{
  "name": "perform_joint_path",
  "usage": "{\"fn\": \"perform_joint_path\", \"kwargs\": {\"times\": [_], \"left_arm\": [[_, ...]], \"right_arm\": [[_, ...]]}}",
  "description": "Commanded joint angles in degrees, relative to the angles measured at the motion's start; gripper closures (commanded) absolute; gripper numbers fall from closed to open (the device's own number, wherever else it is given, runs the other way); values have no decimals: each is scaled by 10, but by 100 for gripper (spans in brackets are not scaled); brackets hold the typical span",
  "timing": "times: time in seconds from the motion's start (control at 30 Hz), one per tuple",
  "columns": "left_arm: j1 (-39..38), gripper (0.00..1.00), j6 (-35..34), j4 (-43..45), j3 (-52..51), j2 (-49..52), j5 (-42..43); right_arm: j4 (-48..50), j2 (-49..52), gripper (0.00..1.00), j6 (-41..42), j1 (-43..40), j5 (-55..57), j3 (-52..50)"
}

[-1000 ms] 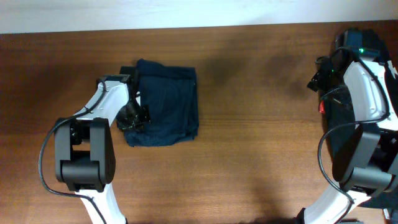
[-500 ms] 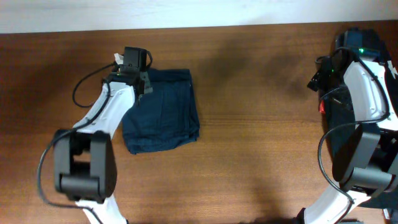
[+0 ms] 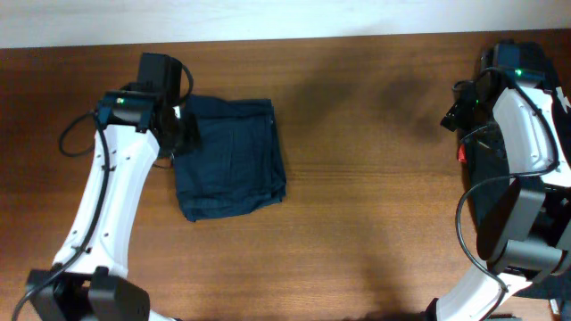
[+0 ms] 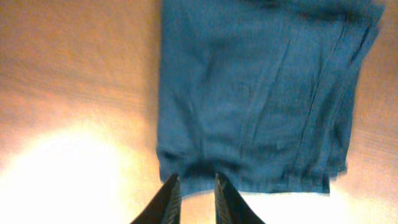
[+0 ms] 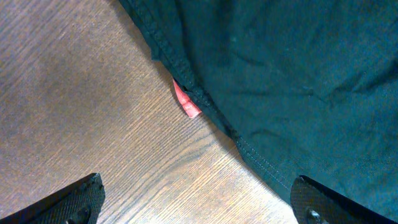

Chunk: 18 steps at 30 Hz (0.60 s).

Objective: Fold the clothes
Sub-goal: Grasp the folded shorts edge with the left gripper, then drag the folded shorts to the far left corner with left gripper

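The navy-blue cloth (image 3: 234, 160) lies folded into a rough rectangle on the wooden table, left of centre; it also shows in the left wrist view (image 4: 249, 93). My left gripper (image 3: 183, 134) hovers over the cloth's left edge. In its wrist view the fingers (image 4: 193, 180) are only narrowly apart, with bare table between them and nothing held. My right gripper (image 3: 457, 111) is at the far right, wide open (image 5: 196, 199) and empty. It is above a blacker garment (image 5: 298, 74) with a red tag (image 5: 186, 102). That garment (image 3: 477, 174) is partly hidden by the right arm.
The wooden table (image 3: 357, 223) runs between the two arms. A pale wall strip borders its far edge (image 3: 285, 18). The red tag (image 3: 462, 153) peeks out beside the right arm.
My left gripper moved from the cloth's lower left corner up along its left edge and lifted away, now empty. The cloth's left side has spread out flatter. The right arm has not moved.
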Motion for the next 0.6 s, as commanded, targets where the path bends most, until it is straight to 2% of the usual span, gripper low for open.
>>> {"fn": "perform_joint_path", "kwargs": {"times": [0.0, 0.07, 0.2, 0.23, 0.3, 0.37, 0.4, 0.47, 0.5, 0.53, 0.57], "left_arm": [[2, 94, 3, -15, -58, 14, 44], [2, 94, 3, 1, -129, 14, 44], [2, 94, 5, 223, -342, 14, 44], [2, 94, 5, 242, -368, 14, 43], [5, 91, 5, 234, -383, 13, 43], [5, 98, 5, 174, -355, 7, 43], [5, 98, 5, 140, -330, -1, 43], [5, 70, 6, 69, -240, -18, 43], [5, 50, 16, 64, -198, -24, 30], [8, 24, 16, 70, -178, -24, 3], [24, 14, 16, 95, -171, -24, -9]], "right_arm": [[-1, -5, 1, 5, -1, 11, 7], [-1, -5, 1, 5, -1, 11, 7], [-1, -5, 1, 5, -1, 11, 7], [-1, -5, 1, 5, -1, 11, 7], [-1, -5, 1, 5, -1, 11, 7], [-1, -5, 1, 5, -1, 11, 7], [-1, -5, 1, 5, -1, 11, 7], [-1, -5, 1, 5, -1, 11, 7], [-1, -5, 1, 5, -1, 11, 7], [-1, -5, 1, 5, -1, 11, 7], [-1, -5, 1, 5, -1, 11, 7]]}}
